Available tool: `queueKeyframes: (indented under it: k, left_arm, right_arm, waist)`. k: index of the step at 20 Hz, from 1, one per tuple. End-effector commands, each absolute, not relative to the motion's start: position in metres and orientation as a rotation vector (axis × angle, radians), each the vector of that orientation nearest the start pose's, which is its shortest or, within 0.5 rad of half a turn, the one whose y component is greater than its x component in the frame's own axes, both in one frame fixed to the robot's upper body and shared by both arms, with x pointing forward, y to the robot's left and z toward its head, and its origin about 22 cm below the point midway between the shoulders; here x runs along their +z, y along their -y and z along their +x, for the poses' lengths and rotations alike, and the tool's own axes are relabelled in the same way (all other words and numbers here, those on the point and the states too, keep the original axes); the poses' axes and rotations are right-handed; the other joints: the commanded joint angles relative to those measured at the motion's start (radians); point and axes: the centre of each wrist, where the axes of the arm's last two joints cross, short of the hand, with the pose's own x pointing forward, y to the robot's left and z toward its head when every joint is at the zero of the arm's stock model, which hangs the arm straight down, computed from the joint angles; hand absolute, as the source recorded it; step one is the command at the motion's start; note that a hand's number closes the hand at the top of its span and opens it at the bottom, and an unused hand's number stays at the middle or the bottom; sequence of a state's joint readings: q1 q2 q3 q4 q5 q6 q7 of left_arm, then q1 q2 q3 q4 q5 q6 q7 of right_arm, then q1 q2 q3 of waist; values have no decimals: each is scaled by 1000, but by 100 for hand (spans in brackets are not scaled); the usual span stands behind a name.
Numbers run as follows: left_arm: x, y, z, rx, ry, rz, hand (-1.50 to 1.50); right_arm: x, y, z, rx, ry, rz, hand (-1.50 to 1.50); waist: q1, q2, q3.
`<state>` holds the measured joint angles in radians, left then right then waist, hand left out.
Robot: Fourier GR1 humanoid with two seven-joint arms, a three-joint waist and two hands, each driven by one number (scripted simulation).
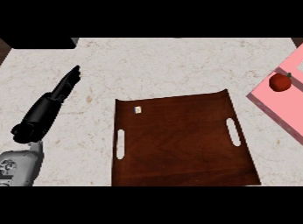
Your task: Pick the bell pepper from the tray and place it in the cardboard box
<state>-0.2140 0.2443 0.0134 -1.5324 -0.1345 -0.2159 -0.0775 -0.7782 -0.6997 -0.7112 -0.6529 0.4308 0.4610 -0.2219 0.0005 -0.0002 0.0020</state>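
Head view, looking steeply down. Pale marbled tabletop [154, 65] fills most of the frame.

Brown wooden tray [180, 144] lies centre-low, with a slot handle on each side. Nothing sits on its board save a small pale speck [139, 110] near the upper left corner; too small to identify.

Bell pepper [281, 82]: red, green stem, at the right edge. It is well apart from the tray and rests inside the pink box [290, 109], against the box's upper inner floor, close to a raised wall. The box is pink here, not cardboard-brown, and runs off the right edge of the frame.

Left hand [68, 83]: black, on a grey forearm rising from the lower left corner. Fingers straight and together, pointing up and away, holding nothing. It hangs over bare tabletop left of the tray, near neither tray nor pepper. Reads as resting.

Right hand: not in frame, so nothing to be said of its fingers.

Dark block [41, 42] at the top left edge of the tabletop; unidentified.

Judgement on step: the pepper lies in the box and the tray is bare, so the pick and the place both look done. This seems the closing stage.

Next move, as I judge it: little is called for. If anything, confirm the pepper sits settled on the box floor and is not leaning to roll toward the wall, then keep both arms clear of the box so nothing nudges it.
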Motion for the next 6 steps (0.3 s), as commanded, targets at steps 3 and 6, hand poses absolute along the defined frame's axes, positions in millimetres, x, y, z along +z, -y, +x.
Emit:
queueKeyframes:
  k: [3, 6]
  left_arm:
    - [58, -262, 287, -543, 1756, 92, 0]
    - [74, -275, 292, -559, 1763, 70, 0]
  right_arm:
    - [167, 529, 331, -152, 1632, -409, -150]
    - [161, 546, 316, -216, 1667, -465, -150]
  waist:
    - [10, 5, 0]
    - [27, 11, 1]
